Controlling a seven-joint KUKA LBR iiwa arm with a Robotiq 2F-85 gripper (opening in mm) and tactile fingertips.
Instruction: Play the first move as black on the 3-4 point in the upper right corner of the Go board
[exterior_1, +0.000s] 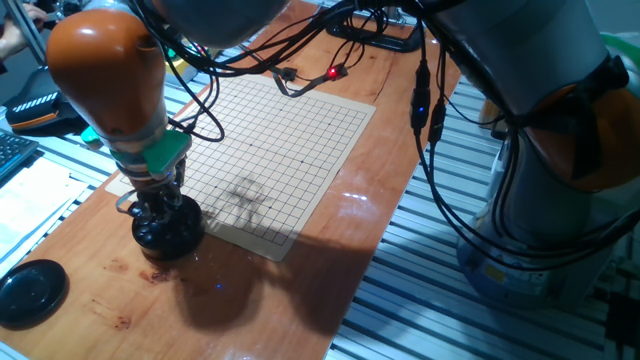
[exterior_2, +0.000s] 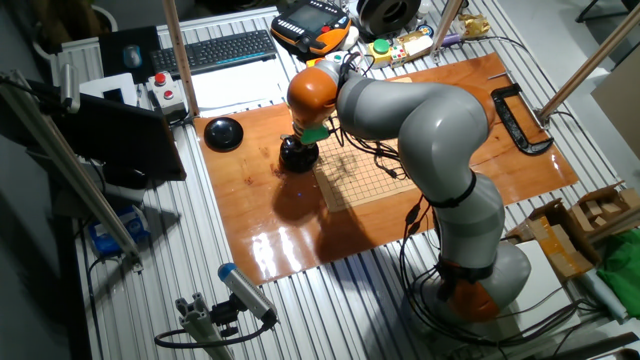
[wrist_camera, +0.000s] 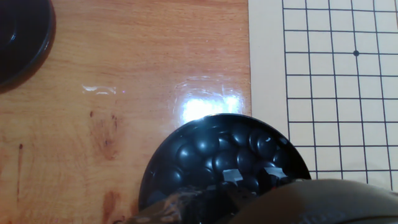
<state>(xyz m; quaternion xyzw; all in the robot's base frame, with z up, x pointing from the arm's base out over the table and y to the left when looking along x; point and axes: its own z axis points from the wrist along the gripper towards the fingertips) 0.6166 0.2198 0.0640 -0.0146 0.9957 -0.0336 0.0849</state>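
Item: gripper (exterior_1: 160, 212), which we are seeing dipping into the bowl (exterior_1: 168, 232) of black stones (wrist_camera: 214, 155); it is slightly open and closing; we cannot tell its hold. Bowl is sitting just beside the Go board (exterior_1: 285, 150) on the tabletop (exterior_1: 340, 265). Lid (exterior_1: 30, 291) is lying well apart.
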